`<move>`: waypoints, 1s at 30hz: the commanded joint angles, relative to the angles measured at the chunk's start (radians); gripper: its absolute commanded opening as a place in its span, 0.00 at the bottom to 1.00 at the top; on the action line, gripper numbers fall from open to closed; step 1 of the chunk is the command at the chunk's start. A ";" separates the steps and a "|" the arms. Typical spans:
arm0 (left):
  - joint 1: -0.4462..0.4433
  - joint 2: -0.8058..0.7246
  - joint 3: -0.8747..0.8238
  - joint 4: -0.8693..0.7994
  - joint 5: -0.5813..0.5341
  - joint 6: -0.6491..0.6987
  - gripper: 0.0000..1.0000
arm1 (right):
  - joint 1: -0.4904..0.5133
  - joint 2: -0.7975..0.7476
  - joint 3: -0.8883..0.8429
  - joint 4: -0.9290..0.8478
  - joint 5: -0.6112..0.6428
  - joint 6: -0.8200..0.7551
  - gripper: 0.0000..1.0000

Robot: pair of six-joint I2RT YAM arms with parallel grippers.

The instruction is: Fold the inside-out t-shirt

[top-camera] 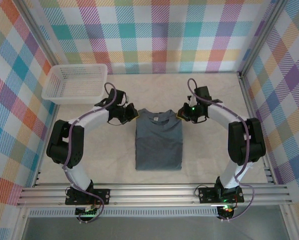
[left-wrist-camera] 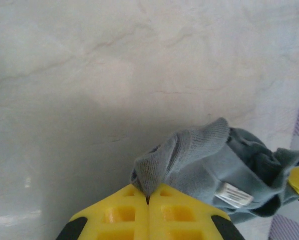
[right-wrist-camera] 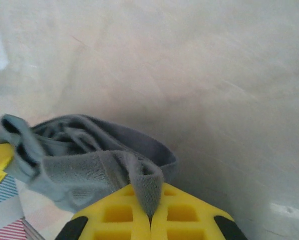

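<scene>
Item: inside-out t-shirt [top-camera: 159, 145], shoulder end lifted at centre of table [top-camera: 214, 90]; sides folded inward, narrow rectangle formed; shoulder corners pinched by left gripper [top-camera: 132, 116] and right gripper [top-camera: 182, 114]; crosswise fold judged outstanding.

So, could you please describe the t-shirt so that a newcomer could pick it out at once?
On the pale table, look at the very middle. The t-shirt is there folded into a rectangle, left gripper and right gripper holding up its far corners. It is dark grey cloth, unlike the white mesh basket.
</scene>
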 commanded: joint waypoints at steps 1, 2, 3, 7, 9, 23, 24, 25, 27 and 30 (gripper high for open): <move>0.053 -0.074 0.174 -0.040 0.086 -0.006 0.00 | -0.007 -0.072 0.205 -0.076 -0.036 -0.027 0.00; 0.069 -0.096 0.226 -0.051 0.107 -0.010 0.00 | -0.008 -0.095 0.265 -0.094 -0.027 -0.027 0.00; 0.080 -0.119 0.280 -0.065 0.123 -0.013 0.00 | -0.008 -0.120 0.322 -0.104 -0.020 -0.031 0.00; 0.087 -0.207 0.408 -0.102 0.157 0.007 0.00 | -0.008 -0.213 0.439 -0.073 -0.032 -0.055 0.00; 0.082 -0.275 0.358 -0.071 0.166 0.012 0.00 | -0.008 -0.269 0.384 0.007 -0.092 -0.067 0.00; 0.046 -0.613 -0.524 -0.009 0.115 -0.012 0.00 | 0.000 -0.511 -0.526 0.226 -0.167 0.009 0.00; 0.046 -0.630 -0.541 -0.043 0.106 -0.002 0.00 | 0.001 -0.547 -0.559 0.221 -0.161 0.019 0.00; 0.046 -0.644 -0.551 -0.056 0.102 0.005 0.00 | 0.001 -0.578 -0.580 0.209 -0.158 0.028 0.00; 0.046 -0.668 -0.564 -0.078 0.098 0.018 0.00 | 0.004 -0.639 -0.615 0.186 -0.151 0.046 0.00; 0.046 -0.670 -0.558 -0.064 0.105 0.022 0.00 | 0.009 -0.697 -0.620 0.165 -0.133 0.065 0.00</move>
